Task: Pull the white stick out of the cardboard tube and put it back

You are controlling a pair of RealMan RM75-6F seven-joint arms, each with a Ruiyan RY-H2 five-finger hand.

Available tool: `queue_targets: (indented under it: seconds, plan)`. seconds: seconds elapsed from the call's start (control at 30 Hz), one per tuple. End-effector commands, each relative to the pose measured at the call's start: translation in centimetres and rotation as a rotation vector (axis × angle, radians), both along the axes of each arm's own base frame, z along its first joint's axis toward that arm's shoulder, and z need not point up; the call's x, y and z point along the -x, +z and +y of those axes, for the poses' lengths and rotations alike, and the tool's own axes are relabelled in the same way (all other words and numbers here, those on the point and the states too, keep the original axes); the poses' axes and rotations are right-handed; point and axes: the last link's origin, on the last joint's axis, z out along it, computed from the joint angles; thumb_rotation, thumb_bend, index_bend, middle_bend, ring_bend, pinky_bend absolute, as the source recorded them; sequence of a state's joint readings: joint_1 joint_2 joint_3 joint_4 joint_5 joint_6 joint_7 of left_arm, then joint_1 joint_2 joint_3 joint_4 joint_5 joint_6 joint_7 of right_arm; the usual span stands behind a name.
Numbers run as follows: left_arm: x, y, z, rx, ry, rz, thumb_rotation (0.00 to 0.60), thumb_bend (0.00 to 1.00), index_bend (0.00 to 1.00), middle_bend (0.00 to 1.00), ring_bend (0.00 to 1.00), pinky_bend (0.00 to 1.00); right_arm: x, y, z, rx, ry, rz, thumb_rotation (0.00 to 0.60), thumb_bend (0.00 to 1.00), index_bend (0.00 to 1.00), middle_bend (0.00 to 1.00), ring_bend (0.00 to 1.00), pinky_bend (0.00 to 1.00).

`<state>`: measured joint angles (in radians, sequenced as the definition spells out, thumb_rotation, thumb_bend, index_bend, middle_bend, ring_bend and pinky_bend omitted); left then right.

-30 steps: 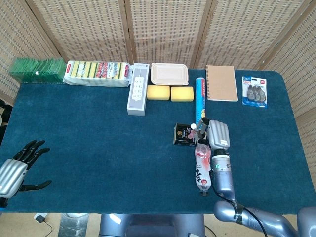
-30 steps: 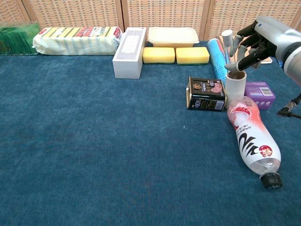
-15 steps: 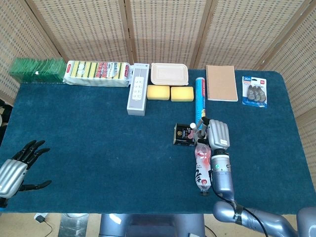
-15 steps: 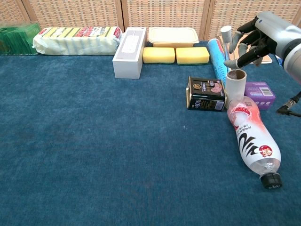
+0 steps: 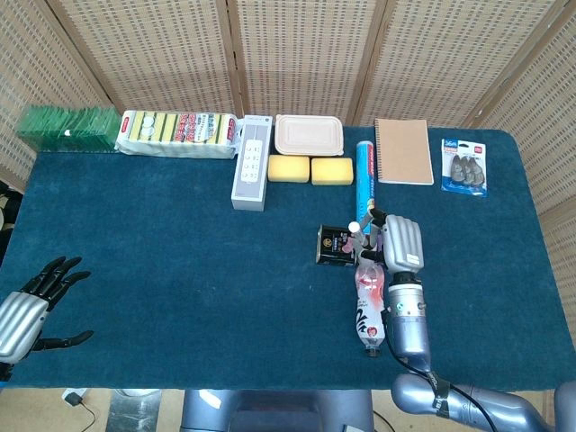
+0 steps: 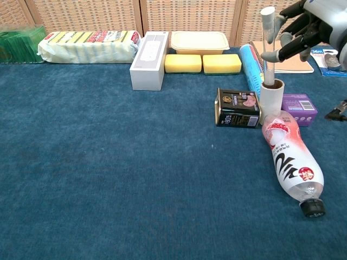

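Observation:
The cardboard tube (image 6: 271,99) stands upright between a black tin (image 6: 237,108) and a purple box (image 6: 299,103). My right hand (image 6: 302,25) pinches the white stick (image 6: 267,38) near its top and holds it almost upright above the tube. The stick's lower end is still inside the tube; I cannot tell how deep it reaches. From the head view the right hand (image 5: 401,243) covers the tube. My left hand (image 5: 34,304) hovers at the table's near left corner with fingers spread, holding nothing.
A plastic bottle (image 6: 290,162) lies on its side just in front of the tube. A blue roll (image 6: 250,60), two yellow sponges (image 6: 203,63), a white box (image 6: 148,52), a lidded container (image 6: 199,40) and a notebook (image 5: 403,150) line the back.
My right hand has risen with the white stick, drawing most of it up out of the tube. The left hand has stayed where it was.

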<state>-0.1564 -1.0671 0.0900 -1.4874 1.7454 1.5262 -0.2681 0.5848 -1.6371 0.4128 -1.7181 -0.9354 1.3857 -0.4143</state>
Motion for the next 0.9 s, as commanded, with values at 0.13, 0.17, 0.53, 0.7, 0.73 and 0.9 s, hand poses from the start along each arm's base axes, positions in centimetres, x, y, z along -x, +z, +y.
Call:
queue_targets:
  seconds: [0.13, 0.17, 0.53, 0.7, 0.73, 0.9]
  plan:
    - [0.0, 0.1, -0.2, 0.000, -0.008, -0.004, 0.462, 0.11, 0.16, 0.08, 0.03, 0.24, -0.5, 1.2, 0.3, 0.029, 0.006, -0.001, 0.600, 0.31, 0.69, 0.78, 0.85, 0.68]
    - [0.0, 0.1, -0.2, 0.000, -0.009, -0.006, 0.463, 0.11, 0.16, 0.08, 0.03, 0.24, -0.6, 1.4, 0.4, 0.035, 0.007, -0.001, 0.600, 0.31, 0.70, 0.79, 0.85, 0.68]
    - [-0.1, 0.3, -0.5, 0.000, -0.022, -0.013, 0.462, 0.11, 0.16, 0.08, 0.03, 0.24, -1.5, 3.6, 1.0, 0.081, 0.014, -0.023, 0.600, 0.31, 0.72, 0.81, 0.87, 0.69]
    - [-0.1, 0.4, -0.7, 0.001, -0.027, -0.014, 0.459, 0.11, 0.16, 0.08, 0.03, 0.24, -1.6, 4.2, 1.2, 0.090, 0.011, -0.024, 0.600, 0.31, 0.72, 0.81, 0.87, 0.69]
    - [-0.1, 0.4, -0.7, 0.001, -0.028, -0.014, 0.461, 0.11, 0.16, 0.08, 0.03, 0.24, -1.6, 4.3, 1.2, 0.091, 0.010, -0.024, 0.600, 0.31, 0.72, 0.81, 0.87, 0.69]
    - [-0.1, 0.4, -0.8, 0.002, -0.032, -0.014, 0.460, 0.11, 0.16, 0.08, 0.03, 0.24, -1.6, 4.9, 1.4, 0.100, 0.010, -0.028, 0.600, 0.31, 0.73, 0.82, 0.88, 0.70]
